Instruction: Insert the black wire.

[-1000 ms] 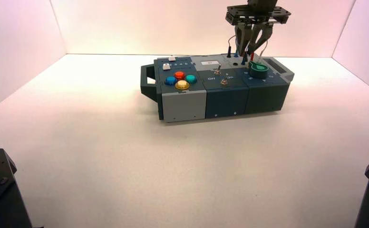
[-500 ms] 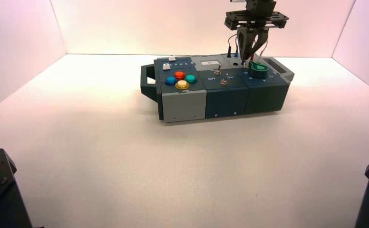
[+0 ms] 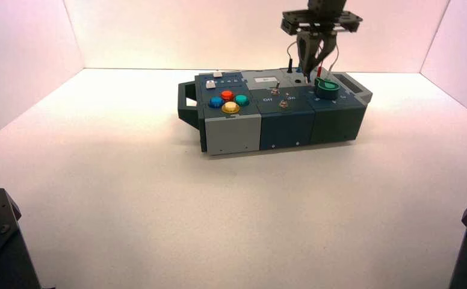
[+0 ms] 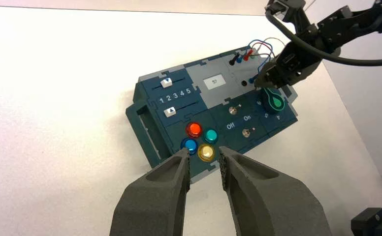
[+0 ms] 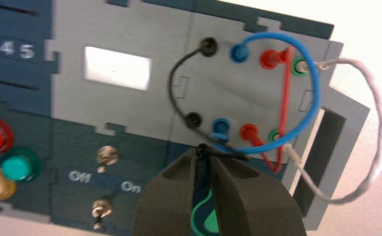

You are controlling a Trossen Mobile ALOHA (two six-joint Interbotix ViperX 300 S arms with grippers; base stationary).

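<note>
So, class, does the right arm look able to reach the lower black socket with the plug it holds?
Probably yes. The right gripper pinches the black wire by its plug just beside the lower black socket, which looks empty, nothing between them; the neighbouring blue plug leaves little room.

Glossy plastic buttons [image 4: 199, 140] on the matt box [image 4: 179, 103].

From my feed the white worktop [image 3: 129, 198] fills most of the frame, matte and evenly lit. Plain pale walls [image 3: 177, 30] close it in on three sides — one across the top, one slanting down each edge — with a faint pinkish glow toward the upper corners.
</note>
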